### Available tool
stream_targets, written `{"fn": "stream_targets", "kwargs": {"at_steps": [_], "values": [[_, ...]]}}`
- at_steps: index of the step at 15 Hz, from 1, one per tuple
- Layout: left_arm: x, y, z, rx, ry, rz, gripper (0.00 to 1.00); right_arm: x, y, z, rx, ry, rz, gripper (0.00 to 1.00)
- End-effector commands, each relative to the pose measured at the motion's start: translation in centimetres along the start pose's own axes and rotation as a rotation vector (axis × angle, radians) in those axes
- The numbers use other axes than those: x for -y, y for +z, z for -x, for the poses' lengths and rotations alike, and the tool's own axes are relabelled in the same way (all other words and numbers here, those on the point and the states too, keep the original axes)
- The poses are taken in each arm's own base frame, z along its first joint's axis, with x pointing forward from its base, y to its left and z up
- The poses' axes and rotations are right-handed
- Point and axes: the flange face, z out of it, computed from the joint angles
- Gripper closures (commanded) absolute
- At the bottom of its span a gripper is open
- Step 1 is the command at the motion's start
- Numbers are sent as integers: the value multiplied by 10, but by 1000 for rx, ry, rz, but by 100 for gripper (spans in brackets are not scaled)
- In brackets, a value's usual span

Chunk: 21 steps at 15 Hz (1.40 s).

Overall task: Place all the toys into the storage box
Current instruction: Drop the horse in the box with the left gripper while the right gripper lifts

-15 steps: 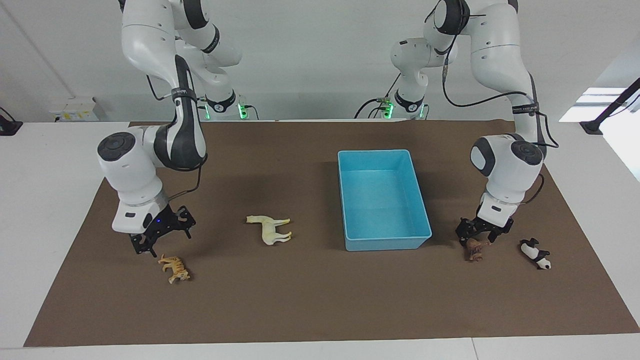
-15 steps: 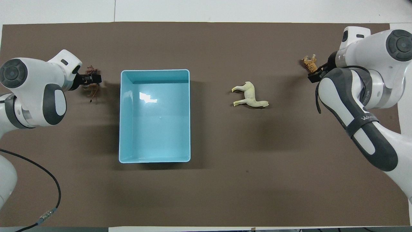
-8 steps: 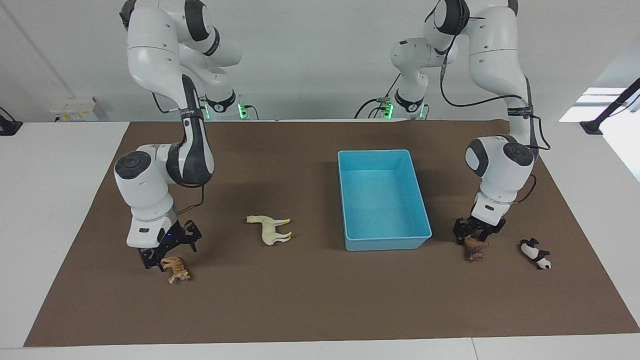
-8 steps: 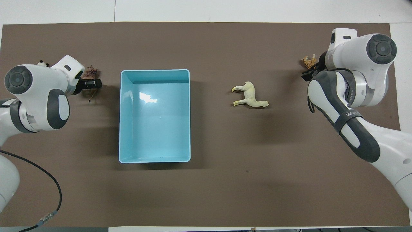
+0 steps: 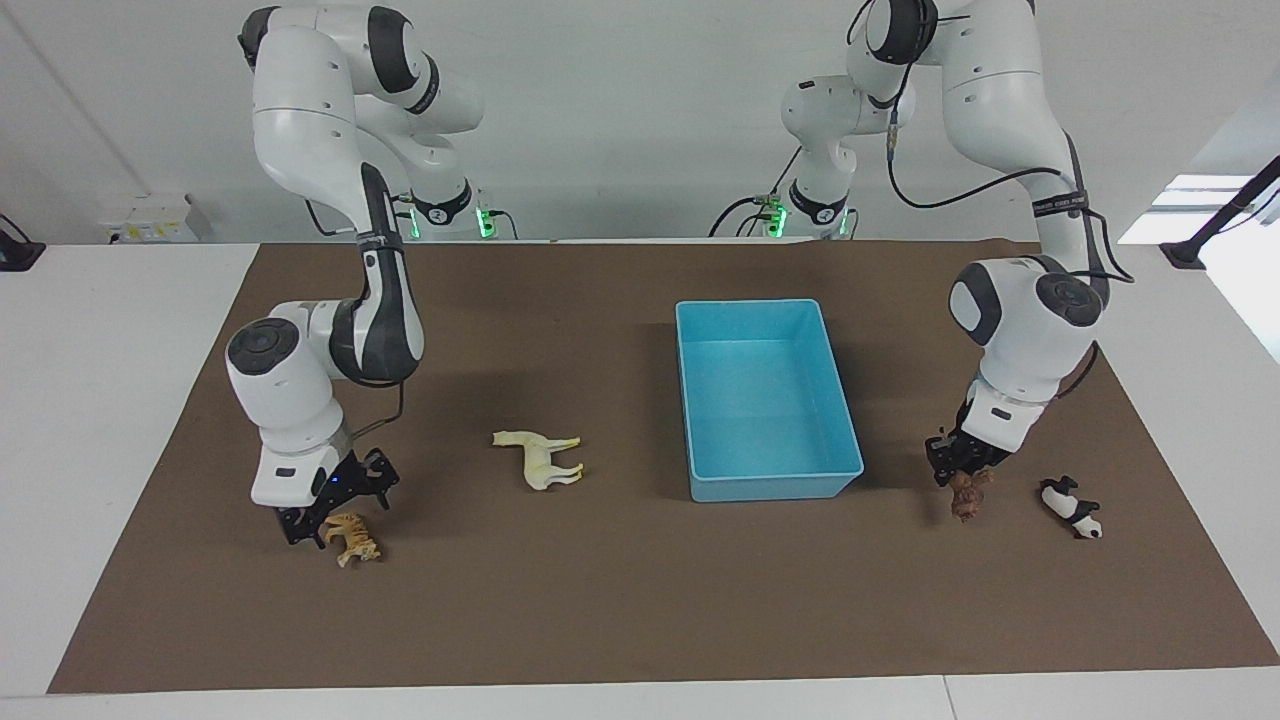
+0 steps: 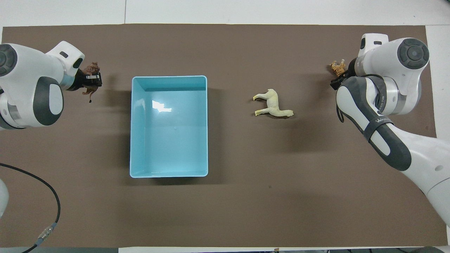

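The light blue storage box (image 5: 765, 488) stands empty toward the left arm's end of the mat; it also shows in the overhead view (image 6: 168, 174). My left gripper (image 5: 958, 470) is shut on the brown lion (image 5: 968, 496) and holds it just above the mat beside the box; the gripper (image 6: 92, 79) and the lion (image 6: 92, 67) also show in the overhead view. The black-and-white panda (image 5: 1072, 508) lies beside it, hidden under the arm in the overhead view. My right gripper (image 5: 332, 508) is open and low at the orange tiger (image 5: 350, 538); the tiger also shows in the overhead view (image 6: 338, 67). The cream-white horse (image 5: 540, 458) lies on its side.
A brown mat (image 5: 640, 600) covers the white table. The horse (image 6: 272, 104) lies between the box and the tiger. A black cable (image 6: 52, 196) hangs by the left arm near the robots' edge.
My left gripper has closed on the lion and raised it slightly, turning it. My right gripper has come down and toward the tiger. The horse, panda and box have not moved.
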Motion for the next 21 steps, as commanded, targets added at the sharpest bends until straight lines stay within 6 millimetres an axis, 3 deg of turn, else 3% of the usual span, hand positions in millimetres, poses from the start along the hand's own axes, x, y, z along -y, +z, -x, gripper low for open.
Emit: {"fn": "stream_targets", "kwargs": {"at_steps": [1,3,4,5,7,8,9,10,11,13,16,17,19,21], "values": [[-55,-76,6,42,-73,2,100,-8,12,0,-14,16,-30,0],[-116,-97,30,82,-120,-9,100,-7,12,-1,-28,47,-54,41],[-150,-98,46,92,-140,-11,100,-6,11,-2,-35,70,-70,99],[-181,-92,69,110,-164,-20,100,-5,12,-2,-44,93,-90,100],[-222,-82,111,127,-161,-28,96,-4,10,-5,-51,103,-99,100],[-229,-75,131,138,-139,-36,73,-4,8,-7,-52,103,-98,100],[-228,-71,140,147,-131,-41,36,-3,6,-9,-46,99,-105,100],[-227,-71,141,147,-126,-41,9,-4,3,-11,-40,94,-107,100],[-227,-72,140,144,-124,-39,0,-4,-1,-15,-35,81,-102,100],[-227,-79,134,133,-130,-32,0,-5,-11,-17,-30,83,-105,100],[-202,-105,107,89,-180,-12,0,-9,-47,-25,-17,116,-120,100],[-178,-114,88,67,-225,-3,0,-2,-69,-33,-6,148,-130,100],[-119,-120,52,25,-285,5,0,35,-116,-57,45,210,-158,100],[-31,-118,22,-39,-376,6,0,82,-171,-90,97,311,-161,100]]}}
